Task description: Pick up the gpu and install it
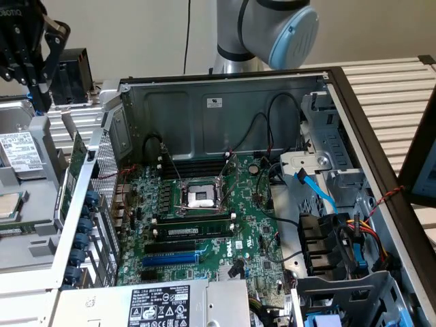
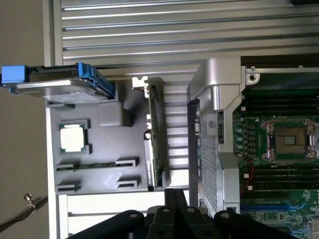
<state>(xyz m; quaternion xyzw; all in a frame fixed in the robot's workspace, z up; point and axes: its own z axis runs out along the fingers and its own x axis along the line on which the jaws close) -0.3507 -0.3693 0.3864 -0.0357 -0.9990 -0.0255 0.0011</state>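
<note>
A plain, pale beige wall (image 1: 136, 34) stood behind the scene, and a thin black cable (image 1: 188, 34) hung straight down it. The surface (image 1: 398, 95) was built of ribbed, light grey metal slats running in parallel lines. At the exterior view's right edge a dark flat panel (image 1: 422, 157) stood tilted. The light was soft and even, leaving only faint shadows.

The exterior view looks steeply down into the open computer case (image 1: 225, 102) from close by. The wrist view, from behind the tool (image 2: 174, 196), faces straight down over the grey parts tray (image 2: 94, 144) beside the case. Both share the motherboard's CPU socket (image 1: 202, 195) and the case's perforated wall (image 1: 105, 163).
</note>
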